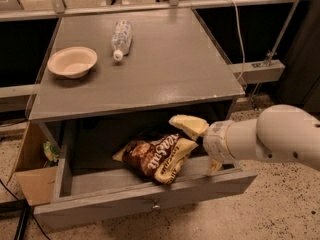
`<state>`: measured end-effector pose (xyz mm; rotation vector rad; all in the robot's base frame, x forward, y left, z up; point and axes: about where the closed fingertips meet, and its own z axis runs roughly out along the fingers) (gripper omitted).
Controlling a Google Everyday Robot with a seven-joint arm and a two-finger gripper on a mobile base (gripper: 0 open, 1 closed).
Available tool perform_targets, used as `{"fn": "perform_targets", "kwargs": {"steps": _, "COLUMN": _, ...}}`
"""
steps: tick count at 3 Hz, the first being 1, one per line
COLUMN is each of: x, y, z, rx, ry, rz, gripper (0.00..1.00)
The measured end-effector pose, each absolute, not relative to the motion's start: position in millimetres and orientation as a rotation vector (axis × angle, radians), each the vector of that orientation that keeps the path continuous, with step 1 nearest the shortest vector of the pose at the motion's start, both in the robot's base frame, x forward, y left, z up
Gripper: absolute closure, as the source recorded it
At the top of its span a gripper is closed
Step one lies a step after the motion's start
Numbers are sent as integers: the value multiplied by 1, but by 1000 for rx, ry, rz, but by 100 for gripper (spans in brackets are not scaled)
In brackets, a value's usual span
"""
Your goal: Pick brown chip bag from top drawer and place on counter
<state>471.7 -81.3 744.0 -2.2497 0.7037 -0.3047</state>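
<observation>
The brown chip bag (156, 154) lies in the open top drawer (145, 200), leaning on the inside of its front panel. The counter (165, 69) is the grey cabinet top above it. My gripper (201, 146) comes in from the right on a white arm, at the bag's right end. It is open: one yellow finger (187, 125) sits over the bag's upper right edge, and the other (215, 166) is low by the drawer's right side. Nothing is held.
A beige bowl (72, 61) and a plastic water bottle (121, 38) lying on its side are on the counter's back left. A tan cardboard box (32, 181) holding a small green packet (50, 152) stands left of the drawer. A cable and rail run behind the counter.
</observation>
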Motion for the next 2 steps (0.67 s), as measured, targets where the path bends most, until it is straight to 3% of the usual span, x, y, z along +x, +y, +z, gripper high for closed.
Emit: {"fn": "perform_targets", "kwargs": {"steps": 2, "x": 484, "y": -55, "z": 725, "rx": -2221, "ry": 627, "rz": -294, "gripper": 0}}
